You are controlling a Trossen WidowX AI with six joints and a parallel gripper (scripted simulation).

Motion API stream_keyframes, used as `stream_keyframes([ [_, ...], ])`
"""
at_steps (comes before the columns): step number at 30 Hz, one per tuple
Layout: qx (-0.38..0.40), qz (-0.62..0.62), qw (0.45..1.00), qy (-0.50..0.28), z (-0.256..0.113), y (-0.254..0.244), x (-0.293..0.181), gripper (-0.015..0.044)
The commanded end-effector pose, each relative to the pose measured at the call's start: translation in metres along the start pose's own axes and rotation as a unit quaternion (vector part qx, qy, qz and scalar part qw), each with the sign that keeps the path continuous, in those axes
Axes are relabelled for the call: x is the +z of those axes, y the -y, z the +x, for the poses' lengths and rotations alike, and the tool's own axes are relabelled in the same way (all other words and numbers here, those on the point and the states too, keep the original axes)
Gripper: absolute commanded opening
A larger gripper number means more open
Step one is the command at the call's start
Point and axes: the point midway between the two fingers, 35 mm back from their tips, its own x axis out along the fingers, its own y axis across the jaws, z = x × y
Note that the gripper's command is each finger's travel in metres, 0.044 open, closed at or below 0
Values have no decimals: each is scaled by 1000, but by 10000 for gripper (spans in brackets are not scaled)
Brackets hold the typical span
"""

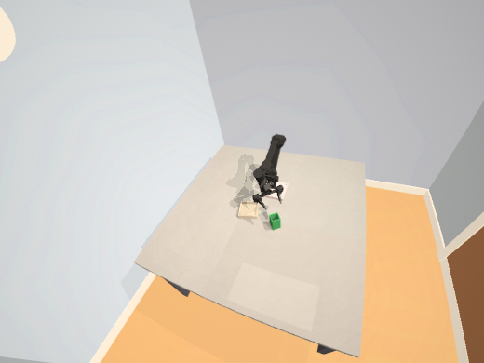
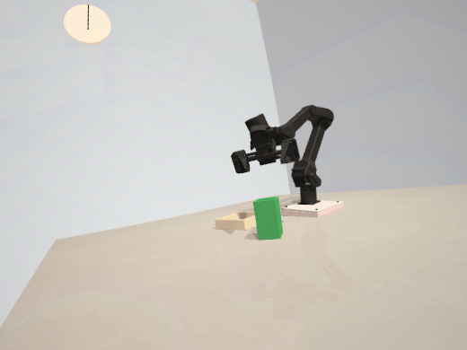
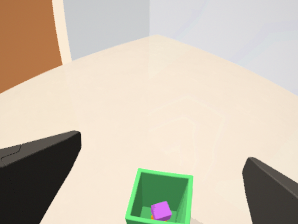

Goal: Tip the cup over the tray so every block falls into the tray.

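The green square cup (image 1: 275, 222) (image 2: 268, 220) (image 3: 166, 187) stands upright on the table. In the wrist view its mouth is at the bottom centre, cut off by the frame edge. A purple block (image 3: 161, 210) shows inside it, with a bit of orange below; other contents are hidden. The shallow beige tray (image 1: 247, 217) (image 2: 231, 225) lies beside the cup, on its left in the top and exterior views, and appears empty as far as it shows. My gripper (image 1: 273, 205) (image 2: 267, 165) (image 3: 165, 155) is open wide and empty. It hangs above and behind the cup, toward the arm's base, without touching it.
The arm's pale base plate (image 1: 283, 192) (image 2: 314, 209) is behind the cup and tray. The grey-beige table (image 1: 326, 242) (image 2: 157, 278) (image 3: 115, 110) has a lighter rectangular patch (image 1: 275, 295) near its front edge.
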Motion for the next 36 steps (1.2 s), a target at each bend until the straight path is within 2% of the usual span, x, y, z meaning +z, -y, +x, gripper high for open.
stream_keyframes([
  [1,-29,-22,999,-27,-11,3,-31,440],
  [8,-31,-23,999,-28,-9,5,-37,440],
  [26,-31,-23,999,-28,13,8,-97,440],
  [36,-31,-23,999,-28,22,9,-97,440],
])
